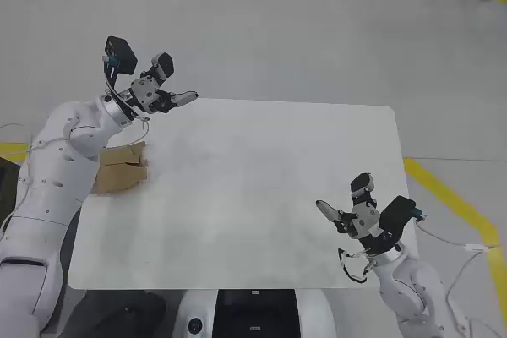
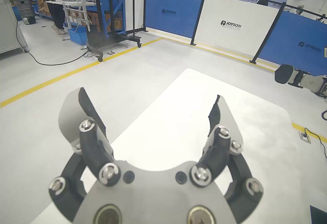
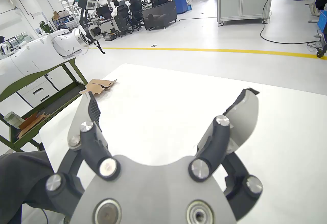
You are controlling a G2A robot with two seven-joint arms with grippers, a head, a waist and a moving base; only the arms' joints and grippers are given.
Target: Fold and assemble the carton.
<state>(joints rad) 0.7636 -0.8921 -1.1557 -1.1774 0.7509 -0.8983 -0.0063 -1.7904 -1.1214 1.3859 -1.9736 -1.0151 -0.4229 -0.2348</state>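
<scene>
A flat brown carton [image 1: 121, 167] lies at the left edge of the white table [image 1: 253, 194], partly under the left arm. The right wrist view shows the carton [image 3: 98, 86] far across the table, unfolded. My left gripper [image 1: 176, 86] hangs open above the table's far left corner, a little beyond the carton and apart from it; its fingers [image 2: 89, 117] hold nothing. My right gripper [image 1: 342, 198] is open near the table's near right side, far from the carton, with nothing between its fingers [image 3: 245, 110].
A green metal rack [image 3: 43, 97] with cardboard scraps stands beside the table's left edge. Yellow floor tape [image 1: 456, 198] runs past the right side. The other arm [image 2: 301, 80] shows beyond the table's far edge in the left wrist view.
</scene>
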